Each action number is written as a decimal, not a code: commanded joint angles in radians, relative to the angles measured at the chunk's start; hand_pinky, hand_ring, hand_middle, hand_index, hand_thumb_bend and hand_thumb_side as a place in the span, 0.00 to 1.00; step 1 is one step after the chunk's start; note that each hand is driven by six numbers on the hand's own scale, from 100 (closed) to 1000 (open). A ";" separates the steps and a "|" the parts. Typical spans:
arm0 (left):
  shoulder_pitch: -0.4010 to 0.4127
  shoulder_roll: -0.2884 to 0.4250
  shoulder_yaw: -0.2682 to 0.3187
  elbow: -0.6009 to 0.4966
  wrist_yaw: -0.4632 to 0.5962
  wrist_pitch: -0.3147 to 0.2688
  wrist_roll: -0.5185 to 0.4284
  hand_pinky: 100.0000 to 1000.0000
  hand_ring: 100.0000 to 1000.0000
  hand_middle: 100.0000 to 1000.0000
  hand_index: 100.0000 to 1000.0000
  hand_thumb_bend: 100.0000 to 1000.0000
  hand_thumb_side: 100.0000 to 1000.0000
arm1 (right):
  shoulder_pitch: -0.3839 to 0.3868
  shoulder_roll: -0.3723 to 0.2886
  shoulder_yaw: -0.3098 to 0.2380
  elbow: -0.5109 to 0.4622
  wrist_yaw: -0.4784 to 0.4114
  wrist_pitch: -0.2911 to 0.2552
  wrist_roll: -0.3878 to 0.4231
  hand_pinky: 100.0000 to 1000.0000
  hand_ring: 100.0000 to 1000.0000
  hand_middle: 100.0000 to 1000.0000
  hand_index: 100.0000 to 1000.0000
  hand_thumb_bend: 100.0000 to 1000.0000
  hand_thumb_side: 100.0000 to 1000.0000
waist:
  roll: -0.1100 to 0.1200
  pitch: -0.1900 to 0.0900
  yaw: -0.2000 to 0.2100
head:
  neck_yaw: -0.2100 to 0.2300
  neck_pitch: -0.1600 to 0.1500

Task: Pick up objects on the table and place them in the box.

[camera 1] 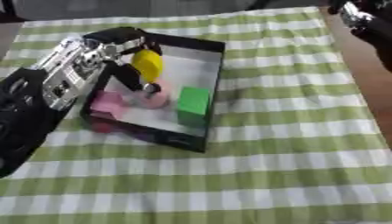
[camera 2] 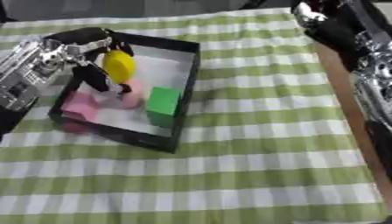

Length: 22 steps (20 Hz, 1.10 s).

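Observation:
A black box [camera 1: 217,83] with a pale floor lies on the green and white checked cloth, left of centre. My left hand [camera 1: 115,46] reaches in over its far left corner, fingers curled round a yellow rounded object [camera 1: 148,64] held just above the floor. Inside the box stand a green block [camera 1: 194,105], a pink block [camera 1: 107,105] and a pale pink rounded piece [camera 1: 157,99]. My right hand [camera 2: 329,22] hangs at the upper right, off the cloth's edge and far from the box.
The checked cloth [camera 1: 291,144] spreads wide to the right of and in front of the box. A brown strip of table [camera 2: 344,100] runs along the right edge, where my right arm [camera 2: 375,78] lies. A dark pink patch [camera 1: 102,127] shows at the box's near left corner.

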<state>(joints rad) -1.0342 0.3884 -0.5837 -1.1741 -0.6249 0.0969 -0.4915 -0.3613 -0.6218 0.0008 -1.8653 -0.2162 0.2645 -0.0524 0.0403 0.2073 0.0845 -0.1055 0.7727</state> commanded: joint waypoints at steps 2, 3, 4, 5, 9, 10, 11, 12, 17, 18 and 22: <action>-0.007 0.050 0.048 -0.048 -0.008 0.014 0.034 0.80 0.78 0.76 0.84 0.62 0.30 | -0.012 -0.017 -0.008 -0.010 -0.008 0.000 -0.001 0.93 0.76 0.65 0.72 0.04 0.37 | 0.005 -0.035 0.004 | -0.001 -0.003; -0.006 0.062 0.062 -0.062 -0.002 0.025 0.043 0.80 0.78 0.76 0.84 0.61 0.30 | -0.011 -0.018 -0.009 -0.009 -0.008 0.000 -0.002 0.93 0.76 0.65 0.72 0.04 0.37 | 0.005 -0.035 0.006 | -0.002 -0.003; -0.005 0.079 0.082 -0.079 0.008 0.040 0.058 0.80 0.77 0.76 0.83 0.59 0.30 | -0.009 -0.019 -0.009 -0.008 -0.008 0.000 -0.002 0.93 0.76 0.65 0.72 0.04 0.37 | 0.005 -0.036 0.009 | -0.003 -0.003; -0.004 0.097 0.104 -0.097 0.018 0.059 0.074 0.79 0.77 0.75 0.83 0.57 0.29 | -0.008 -0.020 -0.009 -0.008 -0.008 0.000 -0.002 0.93 0.76 0.65 0.72 0.04 0.37 | 0.006 -0.036 0.012 | -0.005 -0.003; 0.008 0.168 0.186 -0.130 0.048 0.131 0.112 0.78 0.75 0.73 0.81 0.51 0.27 | -0.005 -0.023 -0.012 -0.007 -0.008 -0.001 -0.005 0.93 0.76 0.65 0.72 0.03 0.37 | 0.005 -0.037 0.020 | -0.013 -0.003; 0.009 0.185 0.207 -0.122 0.060 0.146 0.106 0.78 0.75 0.73 0.81 0.50 0.26 | -0.004 -0.024 -0.012 -0.008 -0.008 -0.001 -0.006 0.93 0.76 0.65 0.72 0.03 0.37 | 0.004 -0.038 0.022 | -0.014 -0.003; 0.011 0.201 0.225 -0.113 0.070 0.159 0.102 0.78 0.75 0.73 0.81 0.50 0.26 | -0.003 -0.025 -0.014 -0.008 -0.008 -0.002 -0.007 0.93 0.76 0.65 0.72 0.03 0.37 | 0.004 -0.038 0.025 | -0.016 -0.003; 0.013 0.217 0.242 -0.103 0.074 0.168 0.100 0.78 0.75 0.73 0.81 0.50 0.26 | -0.002 -0.026 -0.015 -0.008 -0.008 -0.002 -0.008 0.93 0.76 0.65 0.72 0.03 0.37 | 0.003 -0.038 0.027 | -0.018 -0.003; 0.025 0.251 0.299 -0.006 0.065 0.193 0.101 0.78 0.75 0.73 0.81 0.52 0.27 | 0.001 -0.026 -0.016 -0.009 -0.009 -0.003 -0.011 0.93 0.76 0.65 0.72 0.03 0.37 | -0.004 -0.039 0.030 | -0.030 -0.003; 0.027 0.249 0.306 0.018 0.064 0.193 0.101 0.78 0.75 0.73 0.81 0.52 0.27 | 0.001 -0.026 -0.016 -0.010 -0.009 -0.003 -0.011 0.93 0.76 0.65 0.72 0.04 0.37 | -0.006 -0.039 0.030 | -0.032 -0.003; 0.029 0.234 0.318 0.101 0.074 0.185 0.093 0.78 0.75 0.73 0.81 0.54 0.29 | -0.002 -0.023 -0.016 -0.012 -0.010 -0.003 -0.012 0.93 0.76 0.65 0.72 0.03 0.37 | -0.013 -0.034 0.025 | -0.040 -0.003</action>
<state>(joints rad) -0.9914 0.5982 -0.2839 -1.0865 -0.5540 0.2823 -0.3954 -0.3517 -0.6210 -0.0050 -1.8650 -0.2164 0.2622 -0.0597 0.0397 0.2073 0.1101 -0.1408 0.7727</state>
